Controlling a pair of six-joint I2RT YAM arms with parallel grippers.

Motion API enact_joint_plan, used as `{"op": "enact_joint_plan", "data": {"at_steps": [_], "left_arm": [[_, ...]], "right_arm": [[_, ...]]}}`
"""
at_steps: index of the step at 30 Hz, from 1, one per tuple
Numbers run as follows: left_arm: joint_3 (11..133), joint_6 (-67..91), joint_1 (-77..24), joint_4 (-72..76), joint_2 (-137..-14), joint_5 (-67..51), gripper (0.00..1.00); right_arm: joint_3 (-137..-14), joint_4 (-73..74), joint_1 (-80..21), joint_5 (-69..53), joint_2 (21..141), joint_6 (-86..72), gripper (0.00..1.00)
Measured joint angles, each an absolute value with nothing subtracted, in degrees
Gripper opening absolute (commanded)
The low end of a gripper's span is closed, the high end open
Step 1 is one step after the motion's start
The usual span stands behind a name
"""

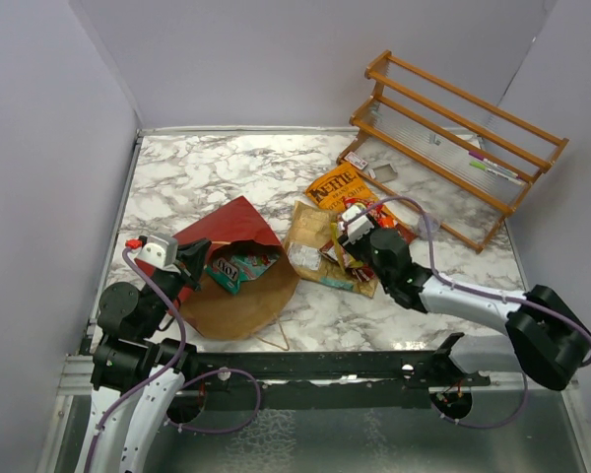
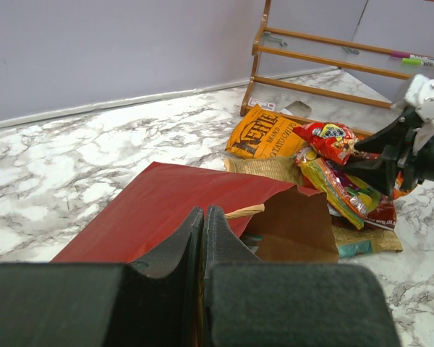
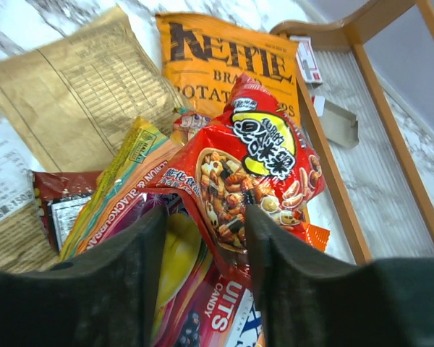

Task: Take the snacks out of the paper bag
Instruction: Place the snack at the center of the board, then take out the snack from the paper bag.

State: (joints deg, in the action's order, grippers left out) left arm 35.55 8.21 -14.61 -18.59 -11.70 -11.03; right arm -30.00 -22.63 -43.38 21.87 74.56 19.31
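Held above marble table point(image 1: 197, 177) (grey walls): left tool point(image 2: 203, 238) closed, right tool point(image 3: 202, 238) seemingly spread.

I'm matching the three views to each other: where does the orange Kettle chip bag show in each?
Top external: orange Kettle chip bag right of centre, just in front of the wooden rack.
Left wrist: upper middle, at the rack's foot.
Right wrist: top centre, behind the red packet.
Shared landmark: the wooden rack.
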Motion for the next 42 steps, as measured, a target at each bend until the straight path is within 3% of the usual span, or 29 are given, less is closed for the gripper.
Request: {"op": "enact_joint_plan", "data": {"at_steps": [6,11,16,21,29,42], "left_arm": [[35.6,8.2,-14.6,-18.6,-11.7,-11.0,0.00],[35.6,8.2,-14.6,-18.6,-11.7,-11.0,0.00],[35.6,8.2,-14.6,-18.6,-11.7,-11.0,0.00],[35.6,8.2,-14.6,-18.6,-11.7,-11.0,0.00],[35.6,8.2,-14.6,-18.6,-11.7,-11.0,0.00],[35.6,8.2,-14.6,-18.6,-11.7,-11.0,0.00]], "right_arm": [[-27.3,-22.9,-43.4,15.8,63.7,20.6,0.69],[-25.8,-25.7,-43.3,1.3,57.4,24.2,0.72],[-23.7,-27.6,-44.5,-22.3,56.2,29.1,0.73],[-24.6,-26.7,-52.6,-34.3,57.6,37.2,0.73],[-36.9,-20.2,-68.1,-29.6,73.5,48.8,0.73],[-53.6,-17.6,-75.3,-13.4,95.2,52.7,0.73]]}}
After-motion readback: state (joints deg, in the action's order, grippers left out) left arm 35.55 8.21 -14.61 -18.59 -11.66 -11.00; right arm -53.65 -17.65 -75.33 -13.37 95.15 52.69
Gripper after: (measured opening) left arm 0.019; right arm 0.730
